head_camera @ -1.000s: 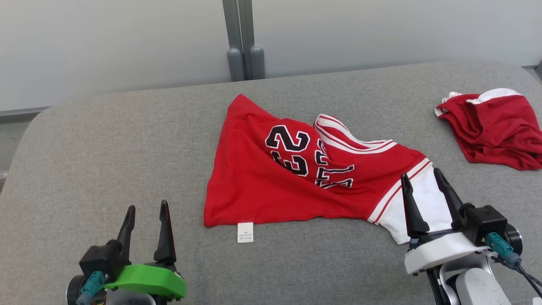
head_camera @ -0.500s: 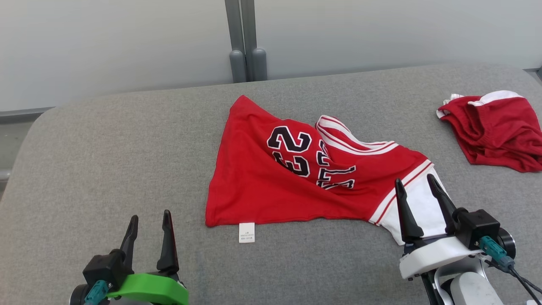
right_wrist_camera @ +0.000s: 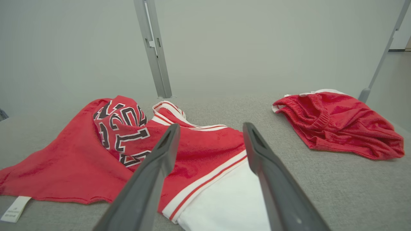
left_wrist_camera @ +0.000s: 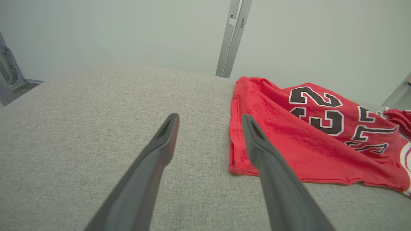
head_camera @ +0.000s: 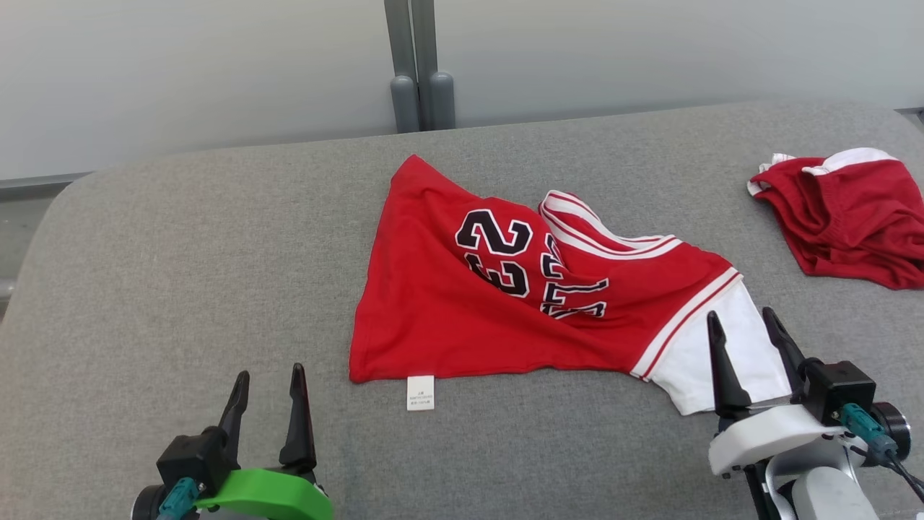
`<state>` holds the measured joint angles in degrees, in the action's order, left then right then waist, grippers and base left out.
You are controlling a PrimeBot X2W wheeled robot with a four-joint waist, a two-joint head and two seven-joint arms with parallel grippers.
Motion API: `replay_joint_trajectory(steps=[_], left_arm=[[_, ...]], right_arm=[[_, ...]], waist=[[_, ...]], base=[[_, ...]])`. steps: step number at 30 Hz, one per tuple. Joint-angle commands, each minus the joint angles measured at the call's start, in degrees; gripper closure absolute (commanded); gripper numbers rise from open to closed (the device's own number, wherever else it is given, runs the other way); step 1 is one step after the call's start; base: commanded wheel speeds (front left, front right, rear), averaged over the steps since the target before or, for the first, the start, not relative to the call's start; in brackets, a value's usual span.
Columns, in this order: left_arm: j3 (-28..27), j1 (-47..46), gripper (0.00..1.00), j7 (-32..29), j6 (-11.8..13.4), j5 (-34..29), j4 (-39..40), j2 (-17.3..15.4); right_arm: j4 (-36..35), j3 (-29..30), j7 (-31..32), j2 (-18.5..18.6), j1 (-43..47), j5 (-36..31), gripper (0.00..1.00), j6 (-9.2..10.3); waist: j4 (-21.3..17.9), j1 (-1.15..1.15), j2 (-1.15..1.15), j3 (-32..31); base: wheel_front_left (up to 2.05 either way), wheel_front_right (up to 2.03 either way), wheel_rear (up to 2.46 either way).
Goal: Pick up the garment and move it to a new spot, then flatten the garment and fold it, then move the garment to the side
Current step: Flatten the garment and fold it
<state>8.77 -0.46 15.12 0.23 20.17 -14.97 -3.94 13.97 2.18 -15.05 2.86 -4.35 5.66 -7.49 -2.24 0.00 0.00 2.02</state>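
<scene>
Nearest the robot, both grippers stand released and hold nothing. The left gripper [head_camera: 268,373] sits over bare grey fabric-covered tabletop [head_camera: 144,274], off the near-left corner of the crumpled red basketball jersey with black numerals [head_camera: 447,318] and apart from it, just short of the jersey's white care label [head_camera: 420,392]. The right gripper [head_camera: 740,314] has its fingers framing the jersey's white near-right end [right_wrist_camera: 224,205]; whether they touch the cloth I cannot tell. The jersey lies mid-tabletop, with its long axis running left to right and its right end slanting nearer the robot. So the right arm looks the closer one for the first pinch. Well beyond the jersey's right end lies a bunched pair of red shorts [head_camera: 852,217].
</scene>
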Motion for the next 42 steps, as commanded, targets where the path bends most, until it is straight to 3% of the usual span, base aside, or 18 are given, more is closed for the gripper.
replay_joint_trajectory(steps=[1, 11, 22, 23, 25, 26, 35, 42], left_arm=[[0.19, -0.75, 0.0, 0.01, -0.24, -0.62, -0.21, 0.13], [2.62, -2.6, 0.0, 0.0, -0.74, -0.48, -1.59, 0.35], [3.8, -4.15, 0.0, -0.37, -1.29, 0.26, -3.16, 0.45], [4.05, -4.29, 0.0, -0.8, -1.44, 0.44, -3.38, 0.47], [4.64, -4.47, 0.0, -1.36, -1.64, 0.83, -3.73, 0.53], [4.85, -4.46, 0.0, -1.57, -1.74, 1.06, -3.88, 0.55], [7.42, -5.17, 0.0, -6.83, -2.63, 5.27, -6.07, 0.82], [8.62, -7.94, 0.0, -11.21, -1.25, 8.52, -11.11, 0.93]], right_arm=[[1.19, 1.53, -0.17, 0.26, -0.61, -1.28, 0.0, 0.0], [12.82, 14.57, 4.05, 0.57, -2.73, -6.2, 0.0, 0.0], [26.41, 15.36, 5.02, 2.84, -9.49, -4.95, 0.0, 0.0], [27.68, 14.98, 5.24, 3.12, -10.05, -4.8, 0.05, 0.0], [29.44, 14.41, 5.0, 2.99, -10.89, -3.82, 0.8, 0.0], [30.07, 14.18, 4.95, 3.0, -11.08, -3.44, 1.0, 0.0], [27.58, 11.36, 2.12, 4.47, -10.78, 1.57, 1.0, 0.02], [23.12, 11.46, 2.47, 5.69, -9.32, 2.51, 1.0, 0.03]], waist=[[0.11, 0.0, 0.0, 0.47], [1.16, 0.0, 0.0, 3.6], [1.54, 0.0, 0.0, 6.0], [1.59, 0.0, 0.0, 6.08], [1.66, 0.0, 0.0, 6.09], [1.64, 0.0, 0.0, 6.03], [-0.36, 0.0, 0.0, 4.67], [-2.75, 0.0, 0.0, 4.68]], base=[[0.0, 0.0, 0.0], [0.0, 0.0, 0.0], [0.0, 0.0, 0.0], [0.0, 0.0, 0.0], [0.0, 0.0, 0.0], [0.0, 0.0, 0.0], [0.0, 0.0, 0.0], [0.0, 0.0, 0.0]])
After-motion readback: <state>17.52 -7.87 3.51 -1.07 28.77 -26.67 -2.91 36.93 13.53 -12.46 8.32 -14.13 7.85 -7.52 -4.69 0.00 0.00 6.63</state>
